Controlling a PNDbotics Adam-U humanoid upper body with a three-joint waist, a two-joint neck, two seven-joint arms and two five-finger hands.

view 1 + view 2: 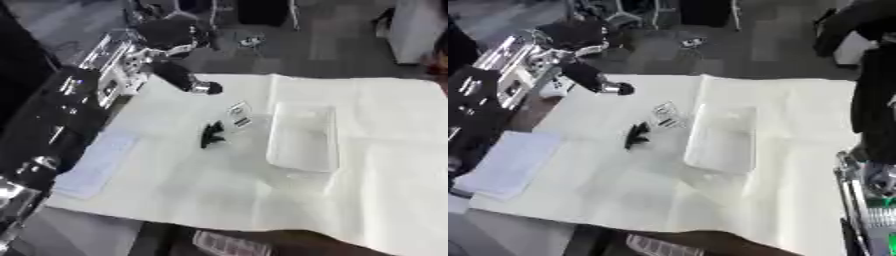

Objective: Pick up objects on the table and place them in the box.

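- While the left hand (175,37) hangs above the table's (219,200) far left corner, its fingers are open; nothing shows in it.
- Black object (212,134) and one small clear-and-dark piece (239,115) lie just left of the box (302,137), within reach.
- Right hand: can't be made out; arm parts show, lower right.

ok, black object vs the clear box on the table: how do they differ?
The black object is dark, opaque and irregular; the clear box is see-through and rectangular. The black object is far smaller than the clear box. It lies to the box's left, apart from it. Both rest on the white sheet.
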